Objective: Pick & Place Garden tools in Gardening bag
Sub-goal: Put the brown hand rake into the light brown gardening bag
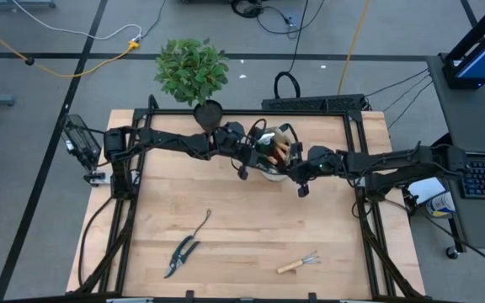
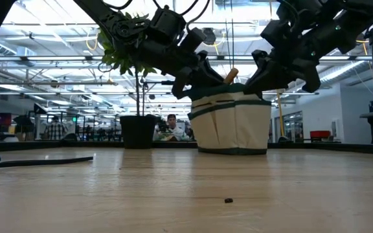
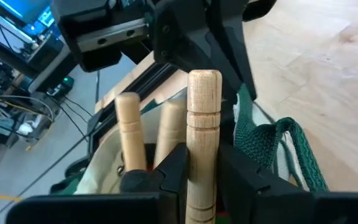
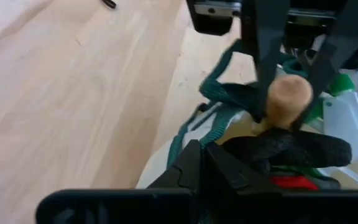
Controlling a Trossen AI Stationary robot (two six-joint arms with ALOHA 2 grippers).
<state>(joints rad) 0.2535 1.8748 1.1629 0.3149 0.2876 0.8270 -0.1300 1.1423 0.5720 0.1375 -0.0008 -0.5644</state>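
Note:
The beige gardening bag [image 1: 269, 162] with green trim stands at the table's far middle; it also shows in the low view [image 2: 232, 123]. Several wooden tool handles [image 3: 129, 127] stick up out of it, and a black-and-red glove [image 4: 294, 152] lies in it. My left gripper [image 3: 202, 168] is over the bag, shut on one wooden handle. My right gripper [image 4: 202, 167] is shut at the bag's right rim. Dark pruning shears [image 1: 180, 256] and a small wooden-handled rake [image 1: 300, 263] lie flat on the near part of the table. My left gripper pinches a wooden tool handle [image 3: 202, 134] between its two fingers, below the handle's free end. The fingers lie across the handle, coming from the table's left. The handle leans to the right, its lower part down in the bag. My right gripper is shut at the bag's rim by the green trim [image 4: 182, 140], coming from the table's right and slanting down. Its own fingers hide the place of contact. The bag stands upright on the table.
A leafy plant [image 1: 192, 69] in a black pot [image 1: 208, 111] stands at the table's far edge, just left of the bag. The bag's green loop handle [image 3: 291, 140] hangs loose over its side. Bare wood lies between the bag and the near tools.

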